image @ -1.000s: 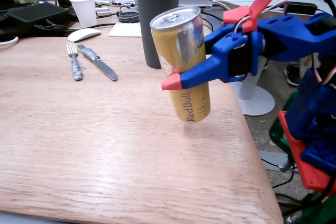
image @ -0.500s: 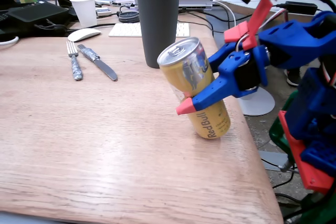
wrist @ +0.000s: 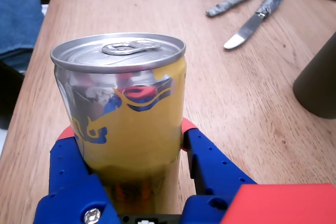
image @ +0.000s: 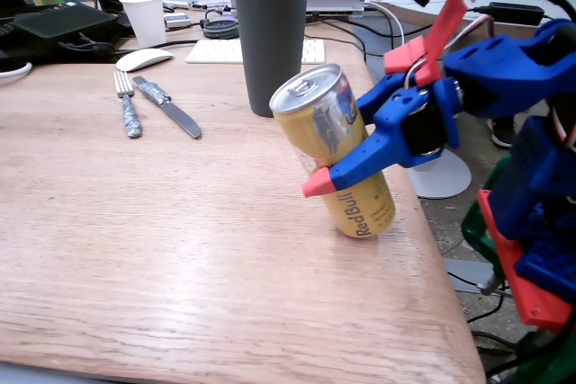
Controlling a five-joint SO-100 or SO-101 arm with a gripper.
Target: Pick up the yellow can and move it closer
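Note:
The yellow can (image: 331,146) is tilted, its silver top leaning left in the fixed view, with its lower end near the table's right edge. My blue gripper (image: 326,173) with red fingertips is shut on the can's middle. Whether the can's base touches the wood I cannot tell. In the wrist view the yellow can (wrist: 126,114) fills the centre, clamped between my two blue fingers (wrist: 207,161) on either side, and my gripper (wrist: 126,132) is partly hidden behind it.
A tall dark grey tumbler (image: 271,42) stands just behind the can. A fork (image: 128,101) and knife (image: 167,107) lie at the back left. A white paper cup (image: 144,17), mouse (image: 144,59) and keyboard (image: 216,50) sit further back. The table's right edge (image: 436,249) is close.

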